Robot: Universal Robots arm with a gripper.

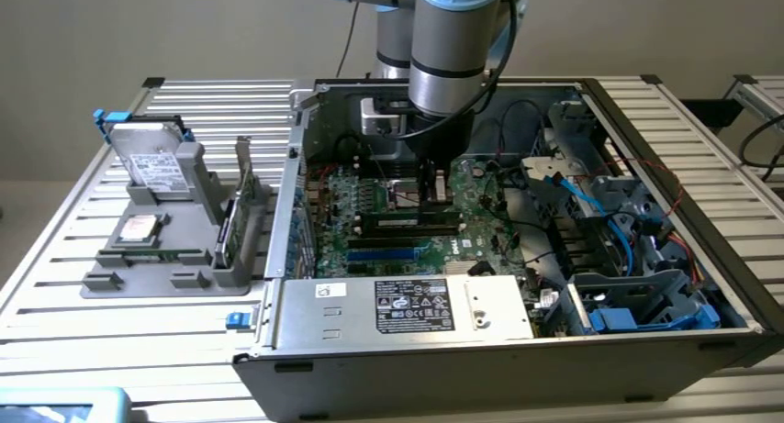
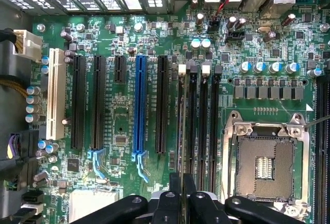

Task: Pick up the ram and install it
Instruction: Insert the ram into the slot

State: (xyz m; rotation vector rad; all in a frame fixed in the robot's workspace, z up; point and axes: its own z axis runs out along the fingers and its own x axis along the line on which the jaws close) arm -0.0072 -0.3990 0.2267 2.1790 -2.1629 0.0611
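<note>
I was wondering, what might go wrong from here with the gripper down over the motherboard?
1. The gripper pinches the ram edge-on above the memory slots. If it is slightly off its slot, it could jam on a slot wall.
2. The open CPU socket sits right beside the slots, and a slip might strike it.
3. Loose cables lie close to the gripper and could snag.

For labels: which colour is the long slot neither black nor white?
The slot is blue; best in wrist view.
</note>
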